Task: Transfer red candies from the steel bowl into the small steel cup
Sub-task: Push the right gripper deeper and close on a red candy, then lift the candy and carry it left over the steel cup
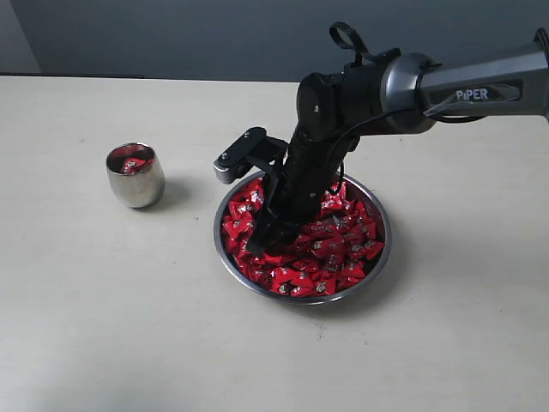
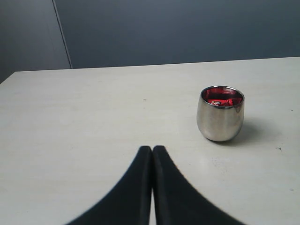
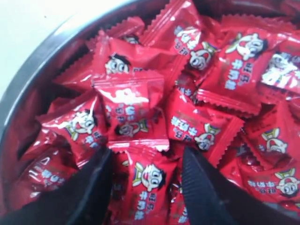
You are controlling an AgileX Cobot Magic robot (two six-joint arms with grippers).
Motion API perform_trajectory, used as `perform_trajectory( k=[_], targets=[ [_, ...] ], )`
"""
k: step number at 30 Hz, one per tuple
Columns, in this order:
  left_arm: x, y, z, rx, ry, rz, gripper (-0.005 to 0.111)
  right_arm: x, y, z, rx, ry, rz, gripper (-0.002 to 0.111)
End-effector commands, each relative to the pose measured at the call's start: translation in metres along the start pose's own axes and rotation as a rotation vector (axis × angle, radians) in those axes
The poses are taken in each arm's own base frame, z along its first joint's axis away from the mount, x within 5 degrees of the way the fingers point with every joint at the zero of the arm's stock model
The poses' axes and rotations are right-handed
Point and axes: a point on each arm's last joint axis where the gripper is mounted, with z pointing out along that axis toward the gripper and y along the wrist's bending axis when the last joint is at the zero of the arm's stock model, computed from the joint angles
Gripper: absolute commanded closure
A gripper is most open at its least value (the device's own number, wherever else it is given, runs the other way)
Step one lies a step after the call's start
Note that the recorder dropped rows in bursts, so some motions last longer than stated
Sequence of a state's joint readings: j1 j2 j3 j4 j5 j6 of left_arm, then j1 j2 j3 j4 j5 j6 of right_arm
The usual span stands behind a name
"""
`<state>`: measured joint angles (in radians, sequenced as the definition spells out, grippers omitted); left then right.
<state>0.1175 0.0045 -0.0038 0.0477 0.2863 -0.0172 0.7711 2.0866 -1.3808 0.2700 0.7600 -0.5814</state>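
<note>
**Lot: candy transfer, pick-up stage**

1. Table (image 1: 86, 326): pale, matt top that carries both vessels.
2. Steel bowl (image 1: 383, 251): wide and shallow, right of centre, heaped nearly to the rim.
3. Right gripper (image 3: 146, 157): tips down in the left part of the heap, jaws wide and holding nothing, one wrapper lying between them. Judged to be the grasp step. The next move calls for closing on that single sweet, lifting clear, then carrying it left.
4. Left gripper (image 2: 152, 150): jaws pressed together, empty, well above bare table on the near side of the cup.
5. Small steel cup (image 1: 135, 183): upright, left of the bowl and apart from it, with a few sweets inside.
6. Red candies (image 1: 339, 249): glossy crimped pillow wrappers with a cartoon face, slippery and overlapping.
</note>
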Motion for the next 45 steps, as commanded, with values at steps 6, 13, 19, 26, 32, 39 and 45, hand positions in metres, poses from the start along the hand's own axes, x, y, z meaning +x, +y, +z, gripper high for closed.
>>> perform_trajectory(
  k=[6, 13, 19, 26, 32, 39, 45],
  targets=[
    [0.001, 0.000, 0.000, 0.000, -0.002, -0.005, 0.106, -0.001, 0.000, -0.013, 0.016, -0.007, -0.021, 0.076],
    [0.001, 0.000, 0.000, 0.000, -0.002, -0.005, 0.106, -0.002, 0.000, -0.013, 0.020, -0.013, -0.019, 0.109],
    [0.001, 0.000, 0.000, 0.000, -0.002, -0.005, 0.106, -0.003, -0.001, -0.014, 0.029, -0.027, -0.019, 0.109],
    [0.001, 0.000, 0.000, 0.000, -0.002, -0.005, 0.106, -0.007, 0.000, -0.029, 0.052, -0.075, -0.009, 0.109],
    [0.001, 0.000, 0.000, 0.000, -0.002, -0.005, 0.106, -0.011, 0.000, -0.061, 0.129, -0.145, 0.009, 0.109],
    [0.001, 0.000, 0.000, 0.000, -0.002, -0.005, 0.106, -0.016, -0.003, -0.079, 0.202, -0.225, 0.031, 0.109],
    [0.001, 0.000, 0.000, 0.000, -0.002, -0.005, 0.106, -0.025, -0.007, -0.091, 0.267, -0.356, 0.056, 0.109]
  ],
)
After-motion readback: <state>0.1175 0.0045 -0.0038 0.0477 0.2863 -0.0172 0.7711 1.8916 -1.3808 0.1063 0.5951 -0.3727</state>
